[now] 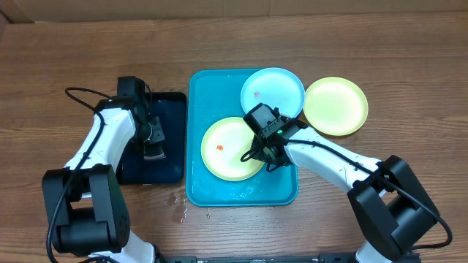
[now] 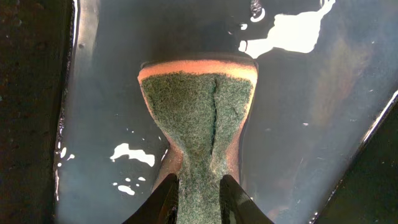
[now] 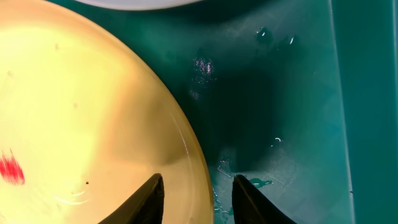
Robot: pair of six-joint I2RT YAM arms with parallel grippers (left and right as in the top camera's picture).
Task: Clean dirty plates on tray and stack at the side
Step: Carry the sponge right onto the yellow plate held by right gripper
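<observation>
The turquoise tray (image 1: 197, 168) holds a pale yellow-green plate (image 1: 223, 150) with a red-orange smear. A light blue plate (image 1: 274, 91) with a small speck overlaps the tray's back right corner. Another yellow-green plate (image 1: 336, 106) lies on the table to the right. My right gripper (image 1: 267, 150) (image 3: 198, 186) is open and straddles the right rim of the yellow-green plate (image 3: 93, 124): one finger over the plate, the other over the wet tray (image 3: 280, 112). My left gripper (image 1: 153, 142) (image 2: 199, 182) is shut on an orange sponge (image 2: 199, 106) with a green scouring face, over the black tray.
The narrower black tray (image 1: 168, 168) (image 2: 311, 112) lies left of the turquoise one, its floor wet and shiny. Water drops (image 1: 179, 203) dot the table by the turquoise tray's front left corner. Both arms' bases stand at the near edge.
</observation>
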